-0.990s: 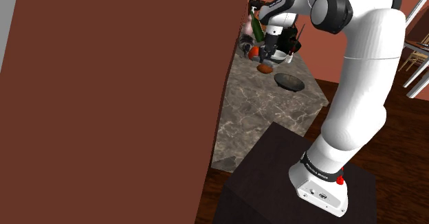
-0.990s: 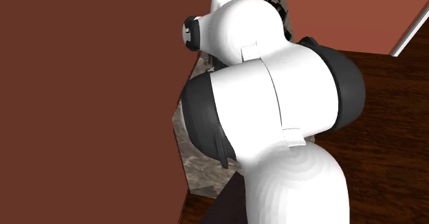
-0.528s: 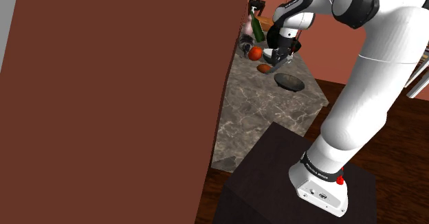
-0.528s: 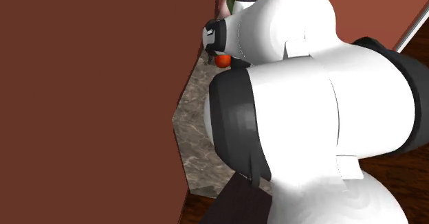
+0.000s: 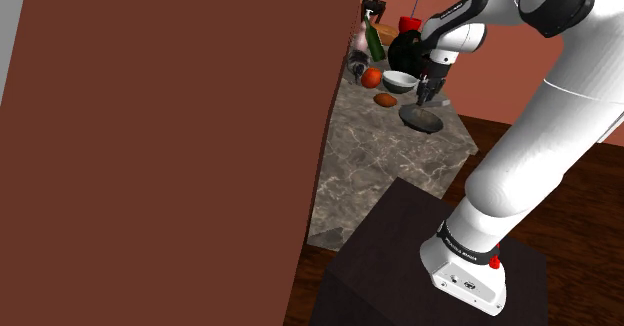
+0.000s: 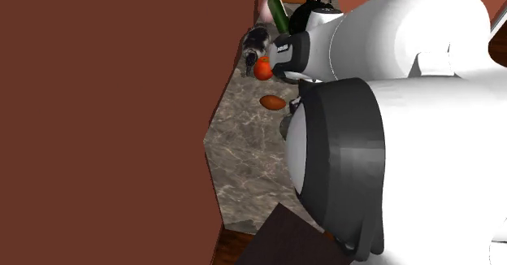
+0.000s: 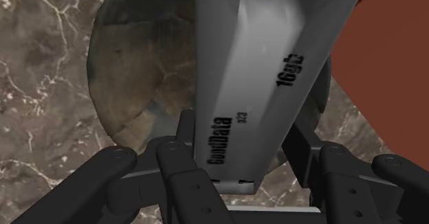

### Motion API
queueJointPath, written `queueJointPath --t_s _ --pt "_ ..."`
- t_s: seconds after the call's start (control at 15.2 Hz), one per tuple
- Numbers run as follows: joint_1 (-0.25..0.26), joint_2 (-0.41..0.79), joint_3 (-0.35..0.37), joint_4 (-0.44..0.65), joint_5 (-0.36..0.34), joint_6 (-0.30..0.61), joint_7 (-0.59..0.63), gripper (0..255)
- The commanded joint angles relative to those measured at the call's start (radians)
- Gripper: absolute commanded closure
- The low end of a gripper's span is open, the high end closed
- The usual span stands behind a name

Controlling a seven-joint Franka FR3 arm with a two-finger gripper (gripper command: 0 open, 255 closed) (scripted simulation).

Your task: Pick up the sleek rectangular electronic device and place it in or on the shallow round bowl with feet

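Silver-grey rectangular device point(image 7: 268, 71), lettered "16gb" on one face, sits clasped between the two black fingers point(image 7: 184, 181) of the gripper point(image 7: 240, 130), which press on its long sides near one end. Beyond it, in the wrist view, we see the shallow round bowl point(image 7: 137, 71), dark and mottled, on the veined marble counter point(image 7: 41, 85); the device hangs over the bowl's inside.

In the shoulder view the gripper point(image 5: 428, 91) points down, with the bowl point(image 5: 421, 120) at about six o'clock from it, near the counter's edge. We cannot tell whether the device's far end touches the bowl; it looks just clear of it. A white bowl point(image 5: 400, 81) stands at ten o'clock from the gripper, an orange ball point(image 5: 371, 77) at nine o'clock from that, and a brown oval thing point(image 5: 385, 100) at ten o'clock from the dark bowl. A green bottle point(image 5: 375, 42) rises at twelve o'clock from the orange ball.

In the second exterior view the white arm point(image 6: 422, 141) bulks at three o'clock from the orange ball point(image 6: 262, 70).
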Motion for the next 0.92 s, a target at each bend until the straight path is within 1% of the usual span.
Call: queueJointPath --t_s 0.0,0.66,0.86 --pt "-0.004 0.007 -0.003 -0.016 0.005 0.022 -0.011 255" --pt "-0.014 0.092 0.003 -0.076 0.072 0.149 -0.058 255" --pt "-0.014 0.092 0.003 -0.076 0.072 0.149 -0.058 255"
